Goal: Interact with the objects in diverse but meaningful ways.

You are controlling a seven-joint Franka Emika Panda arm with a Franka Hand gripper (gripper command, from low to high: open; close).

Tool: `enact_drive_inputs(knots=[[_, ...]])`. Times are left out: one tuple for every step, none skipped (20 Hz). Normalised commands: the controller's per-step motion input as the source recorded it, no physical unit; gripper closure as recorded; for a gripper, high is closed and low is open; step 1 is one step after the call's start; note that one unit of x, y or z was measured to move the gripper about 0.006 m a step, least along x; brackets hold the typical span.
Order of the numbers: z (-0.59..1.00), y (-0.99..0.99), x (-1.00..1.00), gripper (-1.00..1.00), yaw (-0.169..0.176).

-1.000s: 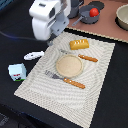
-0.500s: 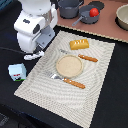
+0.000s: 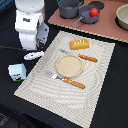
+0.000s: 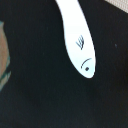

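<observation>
Nothing looks handled yet: the flat white fish-shaped piece [image 4: 77, 40] lies untouched beneath the arm's gripper [image 3: 34, 46], whose jaw state I cannot tell.

A round tan plate [image 3: 68, 65] sits between fork [image 3: 67, 80] and knife [image 3: 80, 56] on a striped placemat [image 3: 95, 95].

- I see the flat white fish-shaped piece [image 3: 34, 55] lying on the dark table just off the mat's edge; the wrist view [image 4: 77, 37] shows a drawn eye, mouth and fin marks.
- The white-and-blue milk carton [image 3: 17, 72] stands near it, towards the exterior view's left.
- The golden bread loaf [image 3: 79, 44] lies on the striped mat.
- The red tomato [image 3: 93, 12] sits in a grey saucepan on the brown board, beside the grey two-handled pot [image 3: 69, 7].
</observation>
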Motion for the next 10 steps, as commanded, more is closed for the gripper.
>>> enact_drive_inputs(knots=[[-0.34, -0.2, -0.23, -1.0, 0.103], [-0.37, -0.2, -0.24, -1.0, 0.102], [-0.41, -0.19, -0.27, -1.0, 0.101], [-0.4, -0.16, -0.28, -1.0, 0.1], [-0.41, -0.15, -0.26, -1.0, 0.1], [-0.39, -0.16, -0.25, -1.0, 0.099], [-0.37, -0.17, -0.23, -1.0, 0.097], [-0.32, -0.15, -0.17, -1.0, 0.096], [-0.3, -0.14, -0.16, -1.0, 0.092], [-0.28, -0.07, -0.12, -1.0, 0.089]])
